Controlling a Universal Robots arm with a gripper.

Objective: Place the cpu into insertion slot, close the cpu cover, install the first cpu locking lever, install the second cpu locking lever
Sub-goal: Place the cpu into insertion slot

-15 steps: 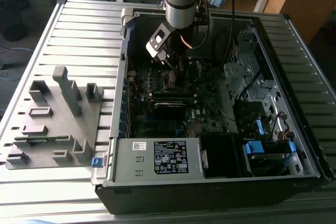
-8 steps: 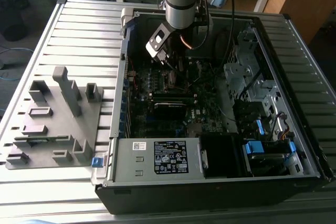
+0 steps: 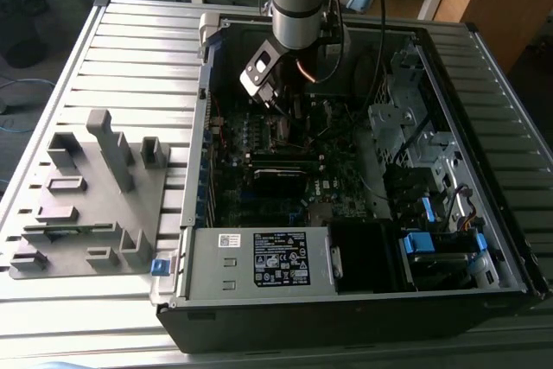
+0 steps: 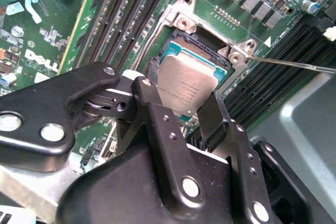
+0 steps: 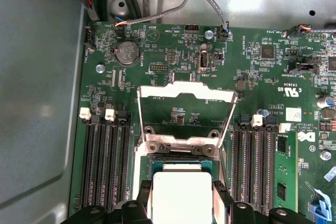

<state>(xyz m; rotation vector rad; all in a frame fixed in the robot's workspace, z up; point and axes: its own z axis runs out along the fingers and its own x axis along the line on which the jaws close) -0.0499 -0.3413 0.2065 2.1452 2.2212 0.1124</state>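
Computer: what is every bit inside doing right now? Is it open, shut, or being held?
fingers: shut on the cpu.
cpu: held over the insertion slot; seated or not, cannot tell.
insertion slot: uncovered.
cpu cover: swung open, standing up off the slot.
locking lever: unlatched, sticking out sideways.
computer case: open, side panel off.

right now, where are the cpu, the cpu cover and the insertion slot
cpu (image 4: pixel 186 85): second wrist view, middle of metal face
cpu cover (image 5: pixel 157 90): first wrist view, far bar of the open frame
insertion slot (image 4: pixel 197 43): second wrist view, dark inside beyond the cpu
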